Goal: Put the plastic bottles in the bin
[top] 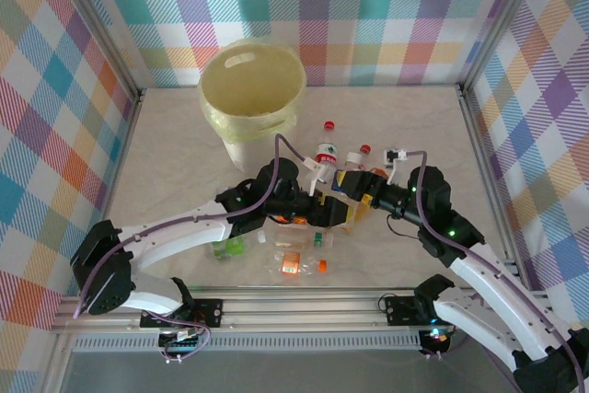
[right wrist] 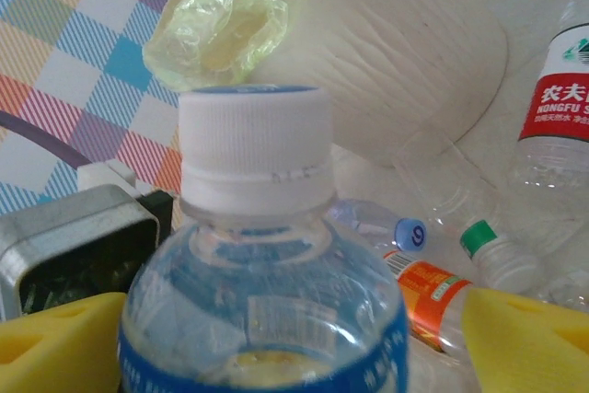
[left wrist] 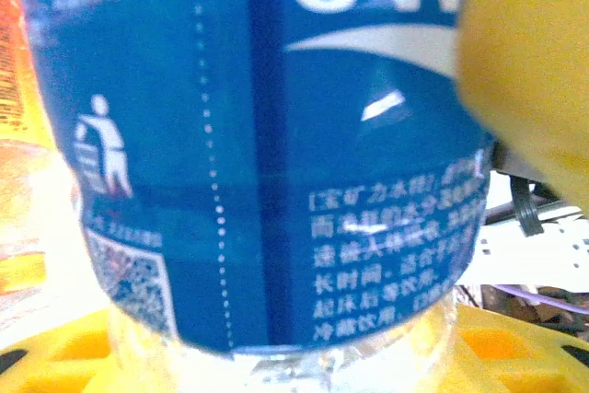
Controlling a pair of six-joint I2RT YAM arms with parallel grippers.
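Mid-table, the left gripper (left wrist: 285,361) flanks a blue bottle (left wrist: 267,135) low on its body; I cannot tell whether it clamps. The right gripper (right wrist: 294,347) stands open beside the bottle's shoulder. The bin (top: 260,140) stands nearby.

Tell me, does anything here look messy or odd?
Crushed clear plastic bottles lie scattered on the table near the upright pale yellow round plastic bin. Oddly, the left gripper and right gripper both crowd one blue-labelled clear bottle.
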